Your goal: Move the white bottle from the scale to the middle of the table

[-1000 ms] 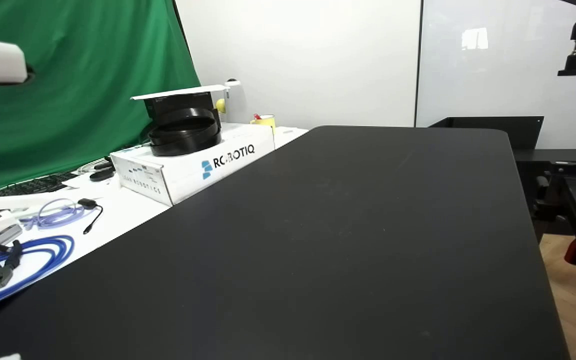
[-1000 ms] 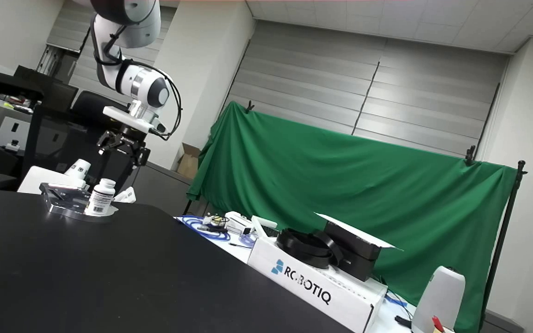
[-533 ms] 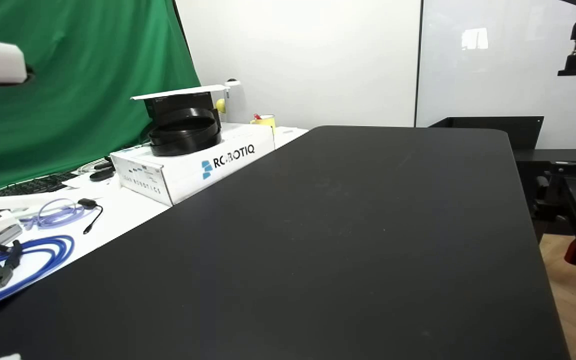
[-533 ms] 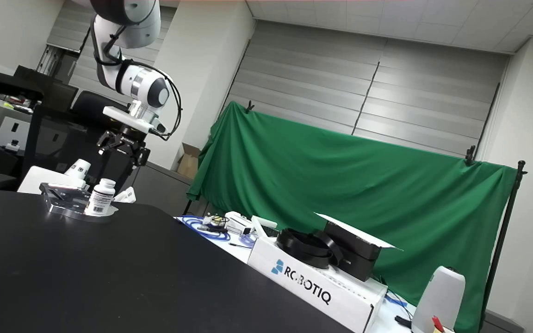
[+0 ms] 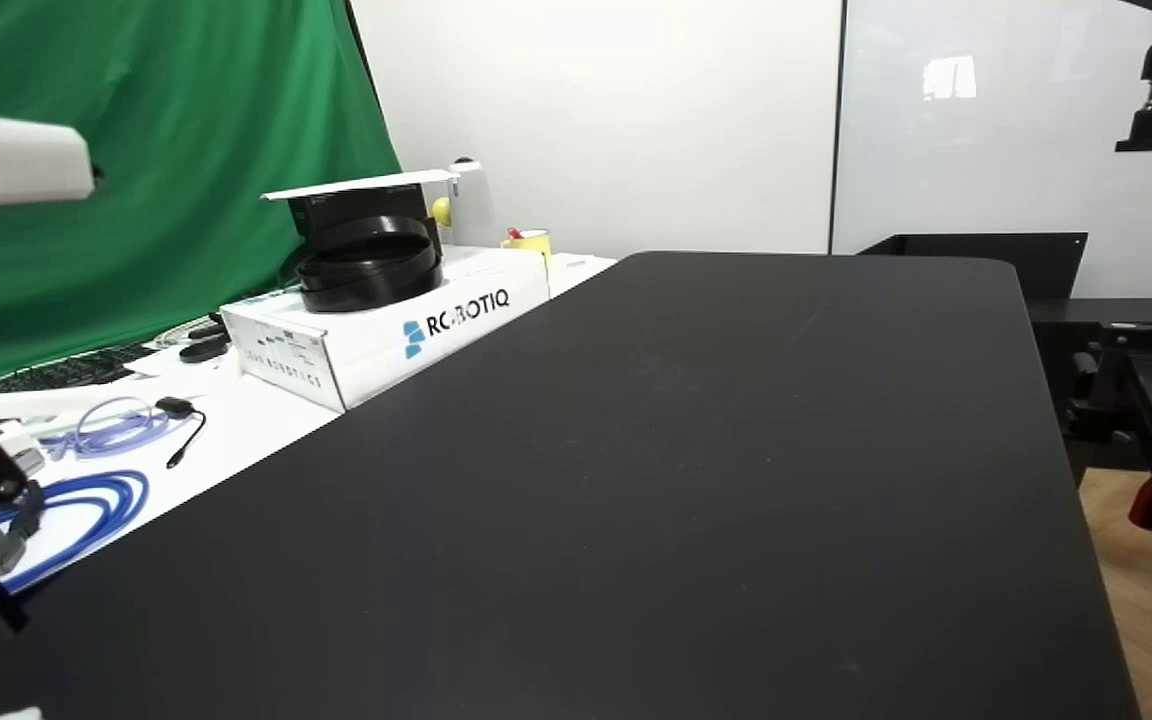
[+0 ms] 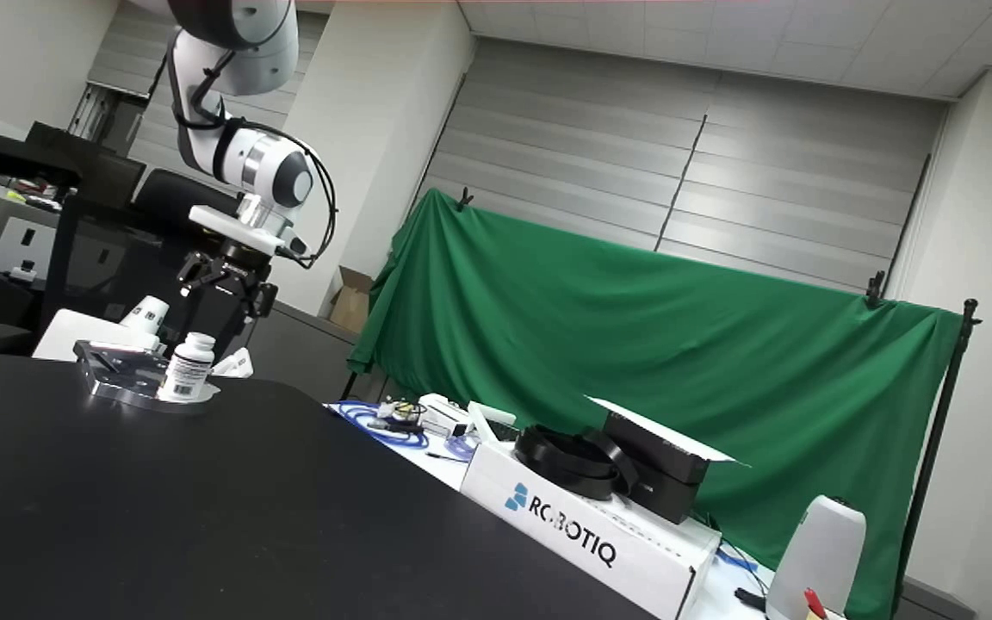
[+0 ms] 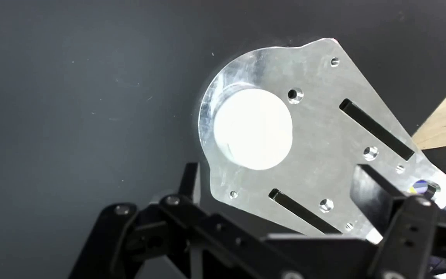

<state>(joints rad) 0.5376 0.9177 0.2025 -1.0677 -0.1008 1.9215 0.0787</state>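
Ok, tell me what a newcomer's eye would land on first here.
Probably the big green cloth behind the white ROBOTIQ box in both exterior views. Then the white bottle, upright on a shiny metal plate near the edge of the black table, with the open gripper higher up.

The arm (image 6: 238, 156) is white and smoothly rounded, with a black band (image 6: 222, 153), a silvery collar (image 6: 252, 164) and a dark grey round cap (image 6: 293, 179). A black cable (image 6: 332, 209) loops along its right side, and a long white bar (image 6: 236, 229) crosses above the end effector (image 7: 283, 186), which is black, angular and jointed, with round screw heads (image 7: 172, 200) and smooth grey-faced fingertips (image 7: 371, 193).
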